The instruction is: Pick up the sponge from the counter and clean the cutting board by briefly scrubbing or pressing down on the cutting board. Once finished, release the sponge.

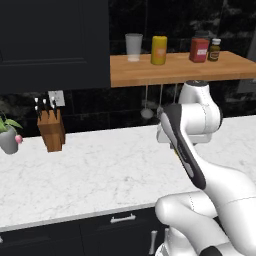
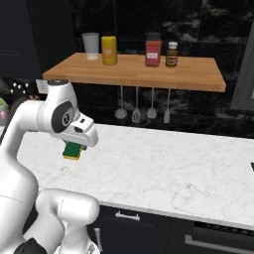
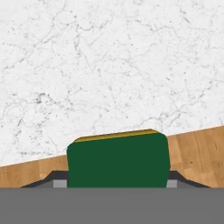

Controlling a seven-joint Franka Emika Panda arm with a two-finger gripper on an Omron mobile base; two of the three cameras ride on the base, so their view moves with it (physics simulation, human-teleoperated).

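The sponge [image 2: 73, 151], dark green over yellow, hangs a little above the white marble counter [image 2: 173, 168], and my gripper [image 2: 74, 148] is shut on it. In the hand view the sponge [image 3: 118, 159] sits between the two fingertips [image 3: 60, 183], with its green face toward the camera, a thin yellow edge on top and the counter [image 3: 109, 65] beyond it. A dark reddish-brown sliver [image 2: 252, 166] lies on the counter at the far right edge of the right base view. It is too small to tell whether it is the cutting board.
A knife block [image 1: 51, 131] and a potted plant [image 1: 8, 138] stand at the counter's left end. The wooden wall shelf [image 1: 175, 70] carries a cup, a yellow container, a red jar and a dark bottle. Utensils [image 2: 136, 115] hang beneath it. Light wood [image 3: 197, 153] shows past the counter's edge.
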